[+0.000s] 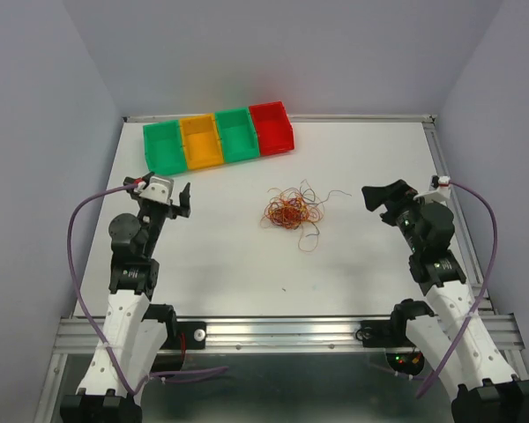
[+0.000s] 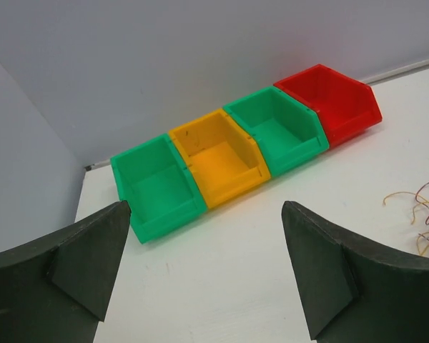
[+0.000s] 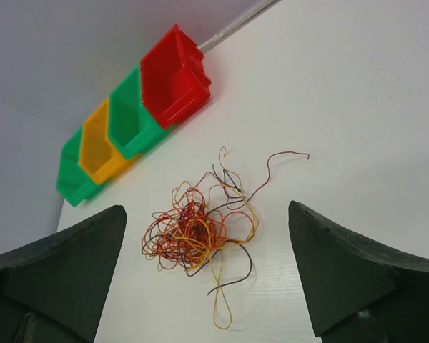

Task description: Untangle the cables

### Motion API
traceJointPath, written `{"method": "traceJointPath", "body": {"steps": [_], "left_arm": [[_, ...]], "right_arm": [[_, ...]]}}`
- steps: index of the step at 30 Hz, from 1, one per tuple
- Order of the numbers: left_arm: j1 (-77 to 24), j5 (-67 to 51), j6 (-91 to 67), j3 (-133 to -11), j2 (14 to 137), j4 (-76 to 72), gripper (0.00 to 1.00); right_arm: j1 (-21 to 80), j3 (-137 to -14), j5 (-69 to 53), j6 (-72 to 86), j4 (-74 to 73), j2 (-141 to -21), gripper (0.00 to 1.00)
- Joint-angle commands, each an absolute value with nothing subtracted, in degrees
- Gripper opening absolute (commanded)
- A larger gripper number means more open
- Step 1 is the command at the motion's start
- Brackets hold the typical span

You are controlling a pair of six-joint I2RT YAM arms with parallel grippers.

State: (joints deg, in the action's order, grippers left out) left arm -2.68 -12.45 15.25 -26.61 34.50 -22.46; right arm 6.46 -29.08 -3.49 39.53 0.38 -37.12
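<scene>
The white worktop [image 1: 220, 264] carries four open plastic bins at its far left, touching side by side in a row that runs slightly askew to the far edge. From left to right they are a green bin [image 1: 162, 146], a yellow-orange bin [image 1: 201, 141], a second green bin [image 1: 238, 135] and a red bin [image 1: 271, 129]. Near the middle, well apart from the bins, lie the cables [image 1: 291, 210], a loose tangle of thin red, orange, yellow and dark strands. A few loops and loose ends trail out to the right and the near side.
</scene>
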Motion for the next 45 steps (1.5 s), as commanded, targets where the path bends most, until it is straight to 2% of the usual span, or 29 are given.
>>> {"method": "traceJointPath", "body": {"steps": [1, 5, 7, 8, 9, 12, 16, 20, 25, 26, 36, 41, 44, 45], "left_arm": [[-2.81, -21.07, 17.66, -25.23, 34.28, -25.49, 0.99], [-2.90, -44.14, 26.27, -22.50, 36.55, -24.96, 0.99], [-3.34, -46.92, 26.98, -22.94, 38.22, -25.14, 0.99], [-3.60, -47.72, 26.46, -24.59, 41.36, -25.22, 0.99], [-4.21, -49.12, 25.67, -27.05, 43.31, -25.14, 0.99], [-5.53, -50.18, 26.54, -31.97, 52.18, -20.60, 0.98], [-6.68, -49.83, 28.56, -37.70, 59.93, -17.84, 0.96], [-7.47, -48.69, 28.04, -39.45, 65.37, -19.42, 0.95], [-7.91, -48.52, 28.30, -39.64, 66.45, -19.16, 0.95], [-7.91, -48.52, 28.39, -39.55, 66.27, -19.16, 0.95], [-8.44, -47.90, 28.56, -38.76, 65.48, -18.90, 0.95], [-8.53, -48.08, 28.65, -39.11, 66.00, -18.37, 0.95], [-8.53, -48.16, 28.83, -39.64, 66.44, -18.02, 0.95], [-8.61, -48.34, 28.92, -39.73, 66.45, -17.84, 0.95]], "right_arm": [[6.68, -29.62, -5.36, 36.92, 1.05, -37.96, 1.00], [6.59, -32.07, -12.11, 33.05, 0.97, -43.91, 1.00], [6.68, -32.96, -15.28, 32.17, 0.88, -47.36, 1.00], [6.77, -33.31, -16.08, 31.99, 0.97, -49.55, 0.91], [7.72, -34.01, -17.39, 31.64, 1.05, -53.05, 0.87], [12.02, -35.94, -12.52, 30.33, 1.41, -59.82, 0.86], [23.97, -39.97, -1.94, 27.43, 1.41, -67.56, 0.88], [25.83, -42.97, -2.11, 26.02, 1.58, -73.28, 0.79], [29.70, -45.52, 4.03, 23.39, 1.93, -76.72, 0.73], [30.05, -46.31, 5.17, 23.12, 2.02, -77.86, 0.69], [32.61, -49.66, 7.38, 20.65, 2.55, -83.40, 0.54], [32.87, -50.45, 7.12, 20.30, 2.64, -84.81, 0.36], [32.96, -50.89, 5.81, 20.21, 2.81, -84.38, 0.16], [32.96, -50.71, 4.58, 20.13, 3.16, -83.85, 0.00]]}}
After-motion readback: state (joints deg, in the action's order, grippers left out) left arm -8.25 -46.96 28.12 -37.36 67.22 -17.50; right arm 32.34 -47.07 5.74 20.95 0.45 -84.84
